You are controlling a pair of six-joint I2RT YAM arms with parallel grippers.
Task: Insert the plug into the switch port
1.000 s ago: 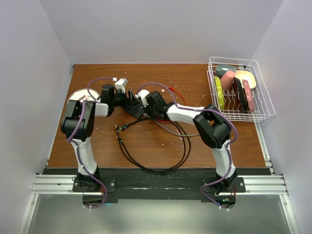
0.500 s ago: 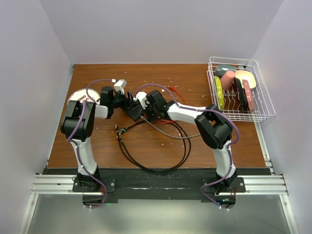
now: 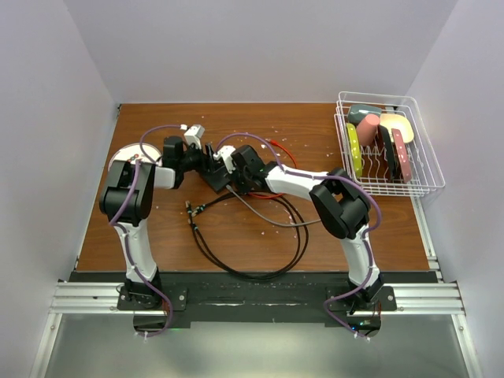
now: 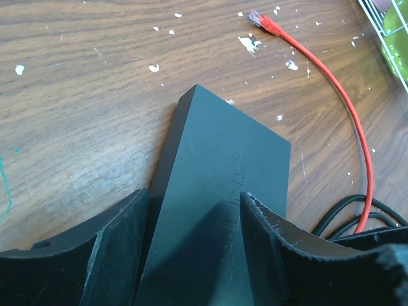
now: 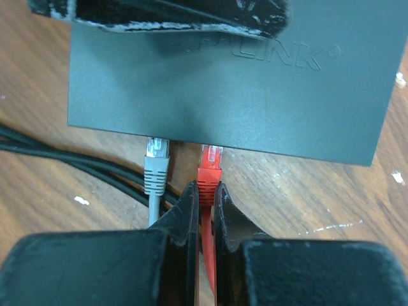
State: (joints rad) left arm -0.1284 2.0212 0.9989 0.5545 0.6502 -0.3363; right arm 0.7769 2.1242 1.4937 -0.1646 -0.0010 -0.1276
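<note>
Because a plug only slides home if the socket cannot back away, the two arms work against each other across the black network switch (image 4: 223, 159), which lies on the wooden table (image 4: 83, 95) between them. The left gripper (image 4: 194, 203) straddles the end of the box away from the ports, one finger at its back side and the other over its top, evidently to brace it. Whether those fingers (image 4: 102, 242) actually press on the casing or stand just off it cannot be told from the wrist view. The right gripper (image 5: 204, 191) is clamped on the rear of the red plug (image 5: 209, 167), holding it square to the near edge so the push runs straight in. The plug's clear tip meets that edge just beside a grey plug (image 5: 156, 160) sitting in the neighbouring socket. The switch port itself is hidden under the lip of the casing, so how deep the red plug sits is unclear, though it looks about level with the grey one.

Against the overhead view of a second ago, the right arm's wrist and elbow have shifted left towards the left gripper. The gap between the two wrists has narrowed, and the slack grey cable (image 3: 268, 214) has been drawn left along with them
</note>
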